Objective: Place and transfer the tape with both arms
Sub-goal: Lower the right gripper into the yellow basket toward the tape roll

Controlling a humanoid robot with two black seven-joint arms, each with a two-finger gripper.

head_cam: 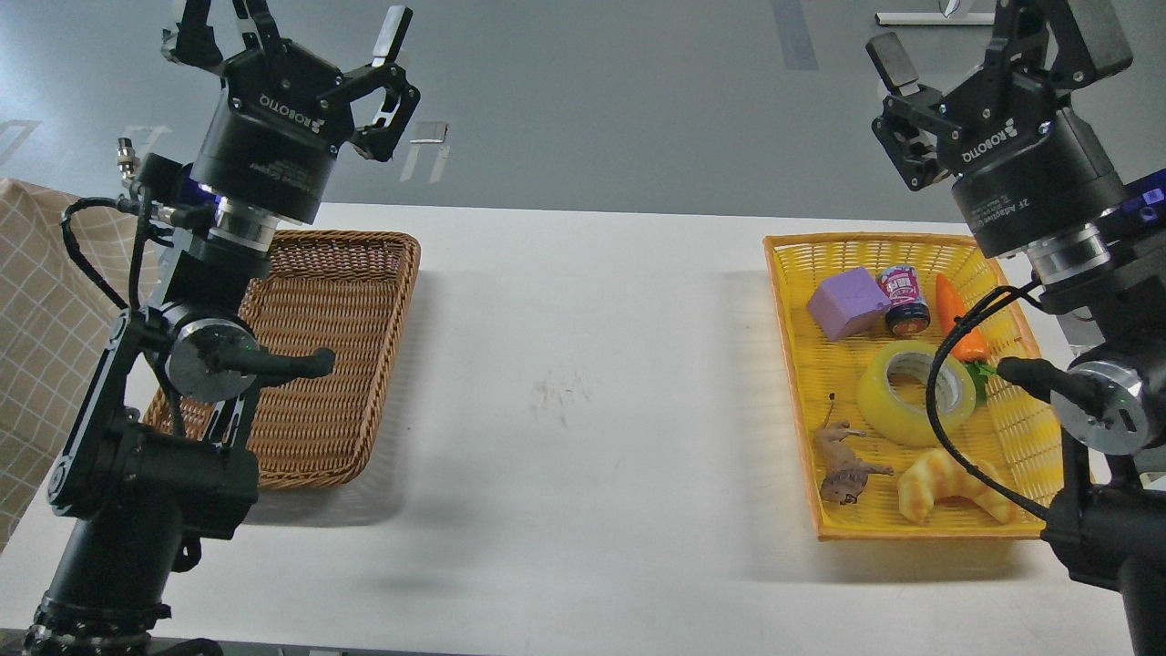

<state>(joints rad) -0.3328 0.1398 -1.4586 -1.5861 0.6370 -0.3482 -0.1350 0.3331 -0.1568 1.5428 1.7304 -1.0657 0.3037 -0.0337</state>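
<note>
The tape (914, 393), a wide translucent yellow roll with a grey-white core, lies flat in the yellow basket (785, 301) at the right; a black cable crosses in front of it. My right gripper (993, 41) is raised high above the basket's back edge, fingers spread open and empty, its far finger partly cut off by the top edge. My left gripper (291, 32) is raised above the back of the brown wicker basket (364, 301) at the left, open and empty.
The yellow basket also holds a purple block (847, 303), a small jar (904, 297), a toy carrot (961, 317), a brown animal figure (843, 465) and a croissant toy (952, 485). A checked cloth (36, 319) lies at the far left. The white table (583, 383) lies between the baskets.
</note>
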